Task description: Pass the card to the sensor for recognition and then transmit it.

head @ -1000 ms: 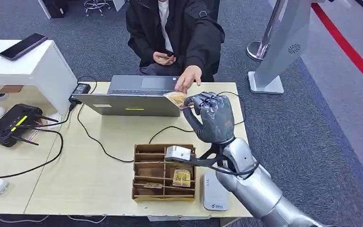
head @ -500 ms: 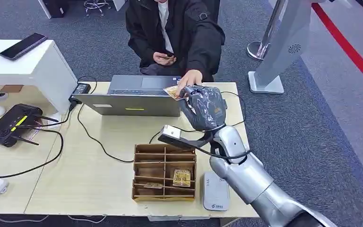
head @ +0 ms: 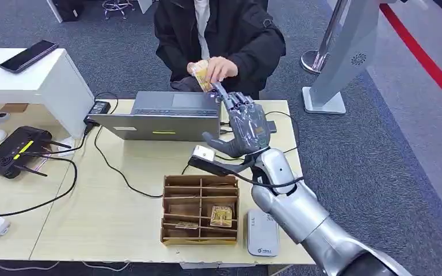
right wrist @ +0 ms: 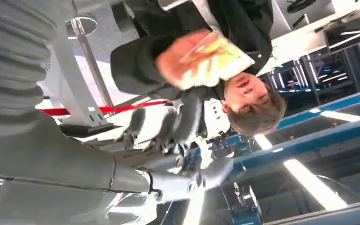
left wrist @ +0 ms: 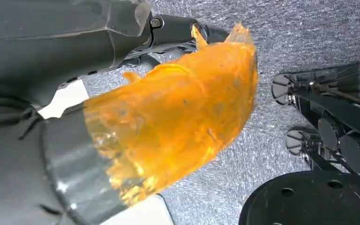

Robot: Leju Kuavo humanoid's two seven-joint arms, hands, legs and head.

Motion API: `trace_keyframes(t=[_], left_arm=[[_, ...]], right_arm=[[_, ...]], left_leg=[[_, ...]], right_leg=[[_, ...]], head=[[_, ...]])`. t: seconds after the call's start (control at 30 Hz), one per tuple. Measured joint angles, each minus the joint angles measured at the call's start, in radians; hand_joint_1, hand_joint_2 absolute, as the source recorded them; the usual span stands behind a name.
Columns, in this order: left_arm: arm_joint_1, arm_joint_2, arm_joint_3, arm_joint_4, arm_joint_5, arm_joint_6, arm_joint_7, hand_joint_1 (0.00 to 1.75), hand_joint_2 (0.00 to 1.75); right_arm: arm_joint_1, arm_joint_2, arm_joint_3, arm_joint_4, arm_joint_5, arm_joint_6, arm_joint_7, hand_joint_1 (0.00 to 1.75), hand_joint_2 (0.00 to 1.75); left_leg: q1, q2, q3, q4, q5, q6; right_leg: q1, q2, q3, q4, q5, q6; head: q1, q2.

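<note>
Yellow card (head: 202,75) sits in the person's hand (head: 218,67) at upper centre of the head view, just beyond the right hand (head: 243,123), fingers spread and empty over the laptop (head: 161,118), where a careless retreat could clip its lid.

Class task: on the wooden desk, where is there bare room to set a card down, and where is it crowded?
Bare wooden desk lies between the brown cardboard organiser tray and the black cable. It is crowded near the grey laptop and the right hand.
</note>
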Motion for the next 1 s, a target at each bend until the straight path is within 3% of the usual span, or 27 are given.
trace_keyframes(t=[0.37,0.6,0.67,0.7,0.77,0.8,0.83,0.87,1.0], left_arm=[[0.000,-0.006,0.005,0.000,0.001,0.009,0.001,0.00,0.00],[0.005,-0.022,0.030,0.000,0.018,0.025,-0.006,0.00,0.00],[-0.013,-0.042,0.031,0.000,-0.034,0.138,-0.049,0.00,0.00],[-0.036,-0.076,0.021,-0.007,-0.075,0.276,-0.023,0.00,0.00],[-0.083,-0.138,-0.006,-0.053,-0.107,0.627,0.037,0.00,0.00],[-0.098,-0.165,-0.017,-0.062,-0.113,0.739,0.050,0.00,0.00],[-0.124,-0.187,-0.024,-0.071,-0.114,0.811,0.053,0.00,0.00],[-0.142,-0.205,-0.027,-0.079,-0.115,0.829,0.052,0.00,0.00],[-0.160,-0.237,-0.037,-0.103,-0.105,0.785,0.039,0.00,0.00]], right_arm=[[0.005,0.001,0.003,-0.017,-0.002,-0.006,0.004,0.00,0.00],[0.096,-0.002,-0.005,-0.152,-0.197,-0.035,-0.123,0.00,0.00],[0.141,-0.009,-0.012,-0.206,-0.250,-0.046,-0.164,0.00,0.00],[0.173,-0.012,-0.021,-0.247,-0.258,-0.051,-0.170,0.00,0.00],[0.239,-0.012,-0.032,-0.325,-0.274,-0.052,-0.177,0.00,0.00],[0.256,-0.012,-0.032,-0.352,-0.281,-0.052,-0.182,0.00,0.00],[0.275,-0.012,-0.033,-0.377,-0.291,-0.050,-0.188,0.00,0.00],[0.295,-0.013,-0.035,-0.408,-0.312,-0.047,-0.200,0.00,0.00],[0.366,-0.014,-0.047,-0.501,-0.417,-0.006,-0.256,0.00,0.00]], left_leg=[[0.000,0.000,0.000,0.000,0.000,0.000],[0.000,0.000,0.000,0.000,0.000,0.000],[-0.001,-0.001,0.000,0.001,0.000,0.000],[-0.003,-0.003,-0.001,0.001,0.000,0.000],[-0.003,-0.007,-0.003,0.000,0.001,0.002],[-0.002,-0.007,-0.003,0.000,0.001,0.002],[-0.002,-0.005,-0.002,0.000,0.001,0.002],[-0.002,-0.003,-0.001,0.000,0.001,0.002],[-0.003,0.000,0.001,0.001,0.001,0.002]], right_leg=[[0.000,0.000,0.000,0.000,0.000,0.000],[0.000,0.000,-0.001,0.000,0.000,0.000],[0.000,-0.001,-0.001,-0.002,0.000,0.000],[-0.001,-0.002,-0.002,-0.002,0.000,0.000],[-0.002,-0.007,-0.001,-0.001,0.000,0.001],[-0.002,-0.007,-0.001,-0.001,0.000,0.001],[-0.002,-0.006,0.000,-0.001,0.001,0.001],[-0.002,-0.004,0.001,-0.002,0.001,0.001],[-0.002,0.000,0.000,-0.002,0.002,0.002]], head=[[0.000,0.000],[0.000,0.000],[-0.001,0.000],[0.000,0.000],[0.000,0.000],[0.001,0.000],[0.000,0.000],[0.000,0.000],[0.000,0.000]])
